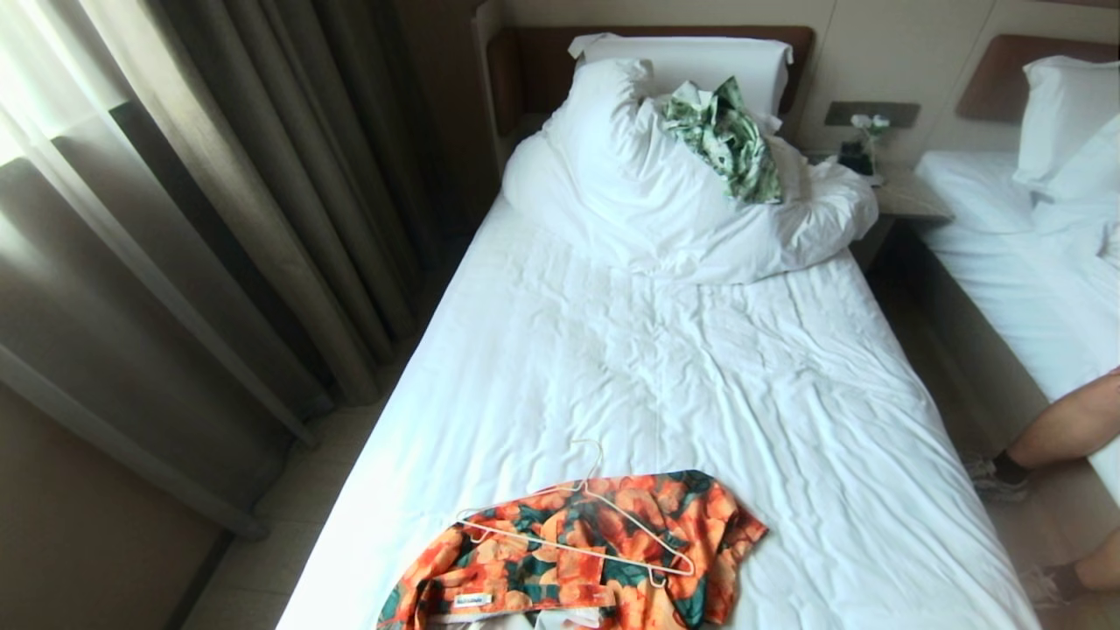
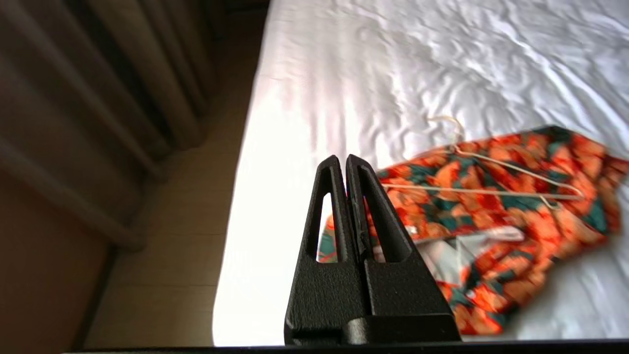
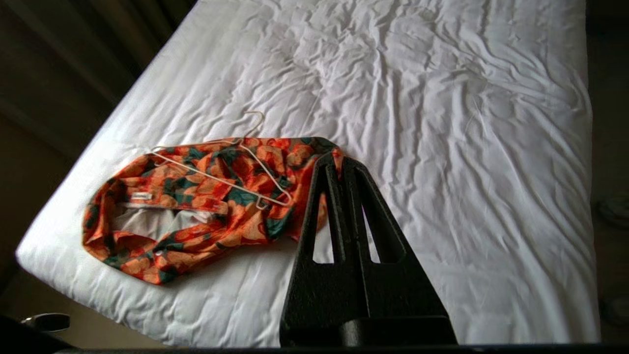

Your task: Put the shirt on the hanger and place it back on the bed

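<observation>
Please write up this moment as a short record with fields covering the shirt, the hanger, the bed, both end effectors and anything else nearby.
shirt: crumpled at the foot of the bed, not on the hanger
hanger: lying flat on top of the shirt, hook toward the pillow
bed: wrinkled white sheet, duvet heaped at the head
left end effector: shut, empty, clear of the shirt
right end effector: shut, empty, clear of the shirt
green-and-white garment: on the duvet
person's leg: beside the bed on the right

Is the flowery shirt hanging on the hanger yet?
Not yet. The hanger only lies on top of the crumpled shirt at the foot of the bed. The left gripper and right gripper are shut, holding nothing. Threading the hanger in is all still left.
</observation>
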Motion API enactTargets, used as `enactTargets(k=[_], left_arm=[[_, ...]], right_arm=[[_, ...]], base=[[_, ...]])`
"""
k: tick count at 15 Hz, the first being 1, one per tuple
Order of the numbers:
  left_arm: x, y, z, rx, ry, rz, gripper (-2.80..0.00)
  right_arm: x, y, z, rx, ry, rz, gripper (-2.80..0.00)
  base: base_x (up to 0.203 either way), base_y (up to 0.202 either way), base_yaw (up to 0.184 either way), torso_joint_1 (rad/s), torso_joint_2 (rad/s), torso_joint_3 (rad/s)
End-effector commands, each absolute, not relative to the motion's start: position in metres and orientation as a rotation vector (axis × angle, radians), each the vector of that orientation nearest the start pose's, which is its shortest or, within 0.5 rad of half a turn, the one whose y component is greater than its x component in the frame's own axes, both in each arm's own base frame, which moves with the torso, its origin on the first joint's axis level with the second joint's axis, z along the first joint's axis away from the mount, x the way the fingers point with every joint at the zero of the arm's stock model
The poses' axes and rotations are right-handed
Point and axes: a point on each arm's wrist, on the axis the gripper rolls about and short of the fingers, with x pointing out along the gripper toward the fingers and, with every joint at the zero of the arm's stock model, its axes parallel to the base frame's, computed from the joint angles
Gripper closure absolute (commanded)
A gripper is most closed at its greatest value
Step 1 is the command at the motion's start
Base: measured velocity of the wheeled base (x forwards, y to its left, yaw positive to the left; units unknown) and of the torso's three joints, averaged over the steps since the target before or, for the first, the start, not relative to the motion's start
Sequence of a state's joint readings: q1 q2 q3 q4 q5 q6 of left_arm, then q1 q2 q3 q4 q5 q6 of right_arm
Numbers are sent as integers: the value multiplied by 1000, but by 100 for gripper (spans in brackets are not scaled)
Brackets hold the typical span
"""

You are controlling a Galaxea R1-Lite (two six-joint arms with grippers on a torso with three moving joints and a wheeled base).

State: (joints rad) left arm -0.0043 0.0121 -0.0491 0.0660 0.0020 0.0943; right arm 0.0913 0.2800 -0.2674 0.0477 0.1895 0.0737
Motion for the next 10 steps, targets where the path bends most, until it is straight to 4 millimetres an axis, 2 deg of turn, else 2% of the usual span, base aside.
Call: enactTargets(k=[1,3,4,7,10], left_arm=[[-24,-1,73,94,45,-64,0],[-24,-1,74,97,43,-65,0],[-24,-1,74,99,44,-65,0],[-24,-1,74,97,43,-65,0],[-24,-1,74,93,42,-63,0]], right_arm=[[-5,3,129,63,94,221,0],[0,0,110,20,110,84,0],[1,-2,107,-17,89,16,0],[0,-5,117,-118,53,-125,0],[-4,-4,116,-156,57,-244,0]], base=[[0,0,0,0,0,0],[0,0,0,0,0,0],[0,0,0,0,0,0],[0,0,0,0,0,0],[0,0,0,0,0,0]])
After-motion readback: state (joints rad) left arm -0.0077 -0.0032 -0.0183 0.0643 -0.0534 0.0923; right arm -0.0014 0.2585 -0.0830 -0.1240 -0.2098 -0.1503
